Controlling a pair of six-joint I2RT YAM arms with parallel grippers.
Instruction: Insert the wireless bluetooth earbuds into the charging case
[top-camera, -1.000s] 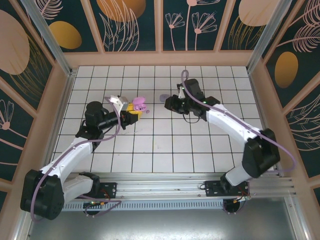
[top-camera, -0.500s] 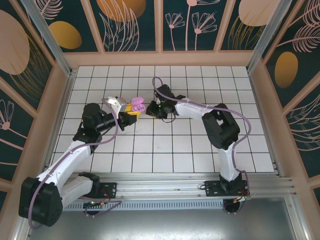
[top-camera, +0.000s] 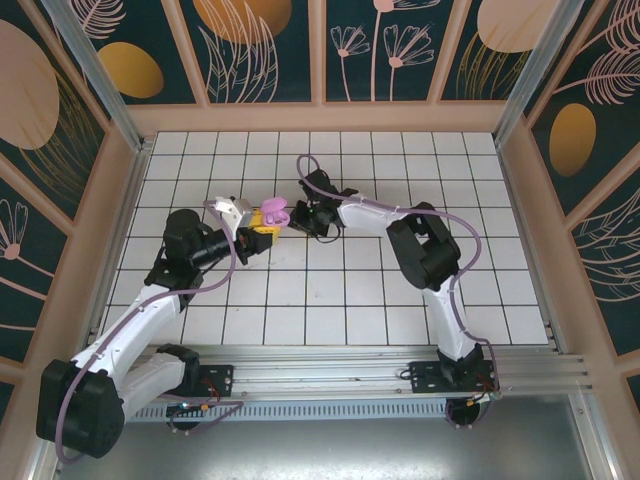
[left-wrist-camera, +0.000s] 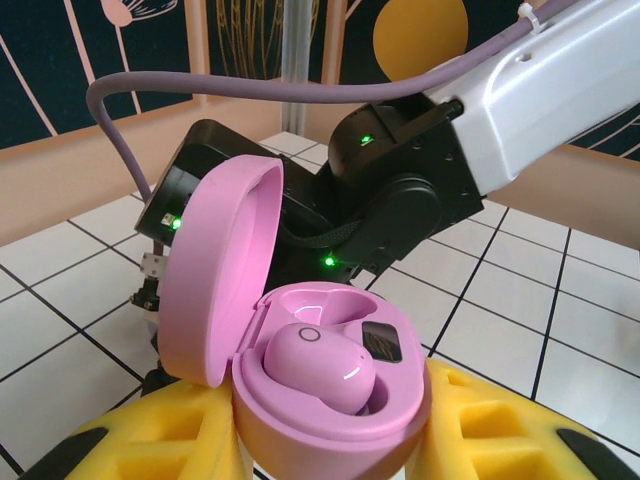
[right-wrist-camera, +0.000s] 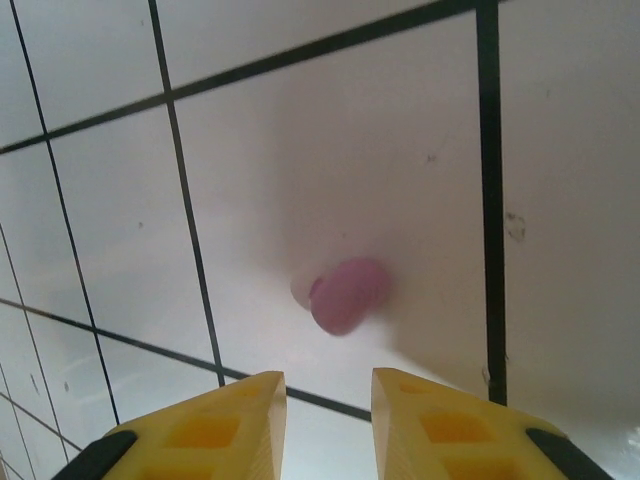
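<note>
Left pincer (left-wrist-camera: 330, 440) clenched on the pink charging case (left-wrist-camera: 220, 290), lid up and open. One seated pink earbud (left-wrist-camera: 318, 368) is in it, and the empty socket (left-wrist-camera: 380, 340) sits at 1 o'clock of that bud. In the top view the case is at 9 o'clock of the right pincer (top-camera: 318, 215), close by. In the right wrist view the right pincer is released with nothing between its jaws. The loose pink earbud (right-wrist-camera: 345, 293) lies on the white tiled surface (right-wrist-camera: 300, 150) at 12 o'clock, just past the tips. The bud looks tiny, light, rigid and glossy, so likely slippery and prone to roll or pop out. Best to take it across the fatter body, tips low to the surface, with a gentle squeeze.
</note>
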